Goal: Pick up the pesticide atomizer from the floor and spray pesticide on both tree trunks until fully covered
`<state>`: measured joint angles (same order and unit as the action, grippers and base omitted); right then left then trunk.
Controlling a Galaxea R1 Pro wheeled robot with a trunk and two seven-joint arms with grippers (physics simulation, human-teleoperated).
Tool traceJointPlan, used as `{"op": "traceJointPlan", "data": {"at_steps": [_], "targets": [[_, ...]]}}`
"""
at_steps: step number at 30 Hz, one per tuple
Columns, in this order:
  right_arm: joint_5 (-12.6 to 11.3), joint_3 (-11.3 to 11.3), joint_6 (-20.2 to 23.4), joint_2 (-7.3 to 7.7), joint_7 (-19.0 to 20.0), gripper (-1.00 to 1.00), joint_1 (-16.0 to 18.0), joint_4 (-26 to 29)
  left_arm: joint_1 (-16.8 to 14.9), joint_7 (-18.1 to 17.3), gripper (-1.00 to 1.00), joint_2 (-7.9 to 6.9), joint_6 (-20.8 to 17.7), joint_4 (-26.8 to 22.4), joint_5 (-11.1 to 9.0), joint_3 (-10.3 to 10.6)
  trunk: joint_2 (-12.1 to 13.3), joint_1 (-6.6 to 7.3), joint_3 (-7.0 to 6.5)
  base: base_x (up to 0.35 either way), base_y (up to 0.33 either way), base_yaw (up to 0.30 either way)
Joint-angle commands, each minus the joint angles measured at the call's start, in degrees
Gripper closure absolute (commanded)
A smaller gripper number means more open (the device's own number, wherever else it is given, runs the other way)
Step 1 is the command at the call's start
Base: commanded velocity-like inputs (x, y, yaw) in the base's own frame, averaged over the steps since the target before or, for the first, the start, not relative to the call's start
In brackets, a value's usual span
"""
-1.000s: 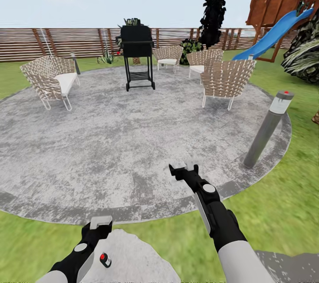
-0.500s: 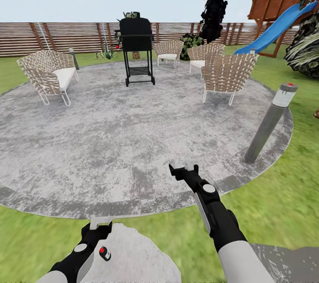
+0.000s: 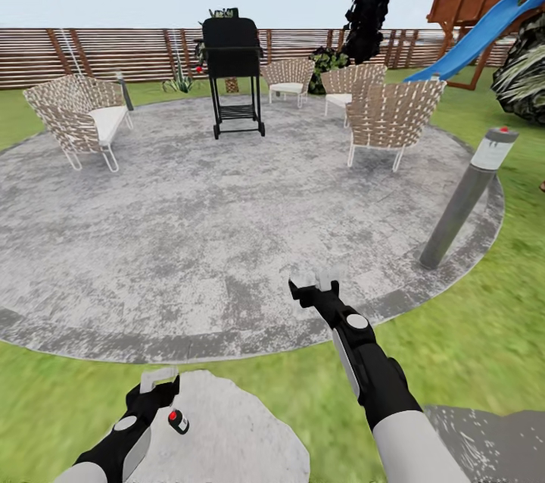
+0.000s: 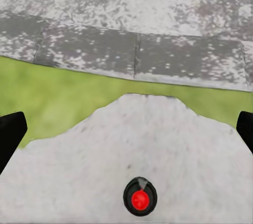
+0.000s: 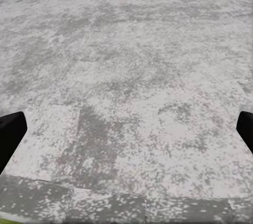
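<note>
Though short of the patio edge (image 3: 227, 350), left gripper (image 3: 160, 378) wide, atomizer (image 3: 179, 421) near.

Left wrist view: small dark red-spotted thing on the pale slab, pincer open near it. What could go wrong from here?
1. The small dark object with a red spot is tiny next to the wide-open left pincer; closing off-centre could knock it across the pale stone slab.
2. When driving on, the grey bollard post and woven wicker chairs stand close to possible paths.
</note>
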<state>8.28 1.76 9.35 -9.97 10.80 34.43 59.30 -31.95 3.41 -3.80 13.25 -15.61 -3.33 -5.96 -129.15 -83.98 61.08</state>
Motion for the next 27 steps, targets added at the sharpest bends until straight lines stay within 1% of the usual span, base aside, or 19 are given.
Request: {"op": "traceJointPlan", "data": {"at_steps": [1,22,27], "targets": [[0.6,-0.1,0.3,-0.03,0.3,-1.00,0.0,0.1,0.0,0.0,-1.00,0.00,0.2,0.1,-0.3,0.0,-0.4,-0.21,0.32,0.000,0.000,0.045],[0.6,-0.1,0.3,-0.03,0.3,-1.00,0.0,0.2,0.0,0.0,-1.00,0.26,0.2,0.1,0.2,0.4,-8.9,-4.83,6.02,0.000,0.000,0.083],[0.6,-0.1,0.3,-0.03,0.3,-1.00,0.0,0.1,0.0,0.0,-1.00,0.24,0.2,0.1,0.2,0.4,-10.9,-5.92,7.37,0.000,0.000,0.032]]}}
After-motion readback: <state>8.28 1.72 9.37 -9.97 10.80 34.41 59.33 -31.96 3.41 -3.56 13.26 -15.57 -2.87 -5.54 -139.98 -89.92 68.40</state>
